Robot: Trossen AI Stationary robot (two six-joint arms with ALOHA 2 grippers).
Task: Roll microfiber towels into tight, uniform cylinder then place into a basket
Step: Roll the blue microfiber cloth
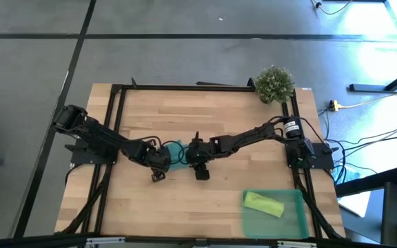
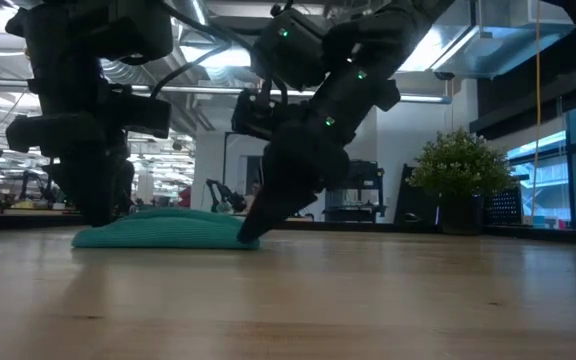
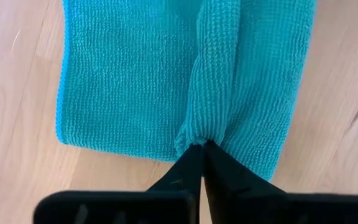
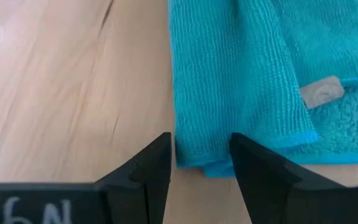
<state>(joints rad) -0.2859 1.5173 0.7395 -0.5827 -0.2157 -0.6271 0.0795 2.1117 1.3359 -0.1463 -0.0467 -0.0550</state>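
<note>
Teal ribbed microfiber towel: flat, one fold raised.
Left gripper: pinching that fold.
Right gripper: parted, straddling towel edge.

**Materials and finishes**

Teal towel is showing looped, ribbed microfiber cloth, matt, with a stitched hem. Bench is presenting pale wood planks, smooth, faintly satin. Left tool and right tool are appearing as matt black plastic. Basket is looking like translucent green plastic.
</note>
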